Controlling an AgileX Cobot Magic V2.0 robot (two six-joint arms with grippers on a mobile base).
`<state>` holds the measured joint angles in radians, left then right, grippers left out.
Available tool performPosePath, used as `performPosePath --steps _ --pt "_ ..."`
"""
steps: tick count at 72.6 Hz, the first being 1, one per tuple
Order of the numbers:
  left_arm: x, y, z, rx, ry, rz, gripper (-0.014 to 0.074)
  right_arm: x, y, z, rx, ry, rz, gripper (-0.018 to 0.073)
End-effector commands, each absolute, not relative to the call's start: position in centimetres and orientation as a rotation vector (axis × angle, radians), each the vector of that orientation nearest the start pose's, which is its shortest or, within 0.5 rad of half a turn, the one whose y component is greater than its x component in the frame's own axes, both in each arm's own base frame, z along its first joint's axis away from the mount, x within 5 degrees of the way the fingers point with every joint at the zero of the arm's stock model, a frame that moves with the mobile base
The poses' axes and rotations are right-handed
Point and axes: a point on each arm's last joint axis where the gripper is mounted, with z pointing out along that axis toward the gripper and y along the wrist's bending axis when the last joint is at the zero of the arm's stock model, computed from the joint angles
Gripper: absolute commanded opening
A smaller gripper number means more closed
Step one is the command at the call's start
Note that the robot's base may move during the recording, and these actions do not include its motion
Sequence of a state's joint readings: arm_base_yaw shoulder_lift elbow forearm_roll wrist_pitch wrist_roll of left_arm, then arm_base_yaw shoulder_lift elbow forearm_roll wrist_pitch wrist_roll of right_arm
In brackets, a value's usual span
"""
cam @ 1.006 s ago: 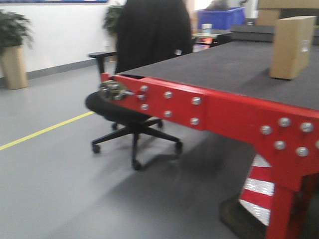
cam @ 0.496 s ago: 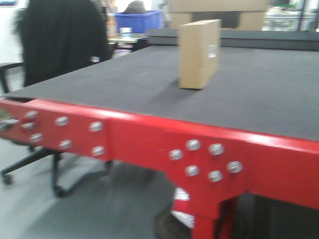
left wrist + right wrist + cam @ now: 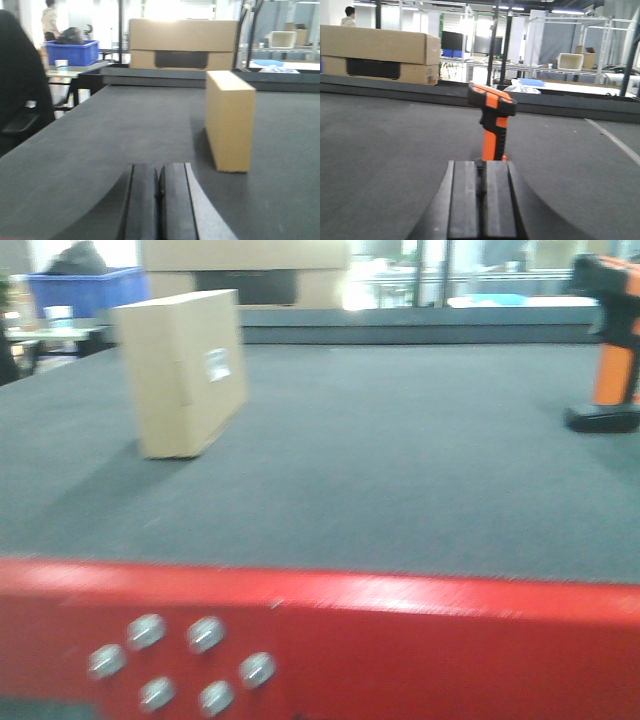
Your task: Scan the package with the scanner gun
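A tan cardboard package (image 3: pixel 185 370) with a white label stands upright on the dark grey table top (image 3: pixel 380 470), left of centre. It also shows in the left wrist view (image 3: pixel 230 120), ahead and to the right of my left gripper (image 3: pixel 160 172), which is shut and empty. An orange and black scanner gun (image 3: pixel 612 345) stands upright at the table's right side. In the right wrist view the scanner gun (image 3: pixel 492 122) stands straight ahead of my right gripper (image 3: pixel 481 170), which is shut and empty. Neither gripper shows in the front view.
The table has a red metal front edge with bolts (image 3: pixel 300 640). A large cardboard box (image 3: pixel 182 44) stands behind the table's far rim. A blue bin (image 3: pixel 85 290) and shelving are in the background. A black (image 3: pixel 20 90) office chair is at the far left.
The front view has swung to the right: the chair and floor have left the view, the package has shifted to the left, and the scanner gun has come in at the right.
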<state>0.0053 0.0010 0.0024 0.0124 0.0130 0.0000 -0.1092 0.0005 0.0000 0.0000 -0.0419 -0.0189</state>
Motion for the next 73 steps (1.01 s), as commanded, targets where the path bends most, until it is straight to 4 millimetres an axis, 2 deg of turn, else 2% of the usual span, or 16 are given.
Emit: performPosePath --steps 1,73 --pt "5.61 0.04 21.37 0.000 1.478 0.012 -0.0111 5.52 -0.59 21.86 0.057 1.424 -0.111 -0.0163" --pt "5.61 0.04 21.37 0.000 1.478 0.012 -0.0111 5.52 -0.59 21.86 0.057 1.424 -0.111 -0.0163"
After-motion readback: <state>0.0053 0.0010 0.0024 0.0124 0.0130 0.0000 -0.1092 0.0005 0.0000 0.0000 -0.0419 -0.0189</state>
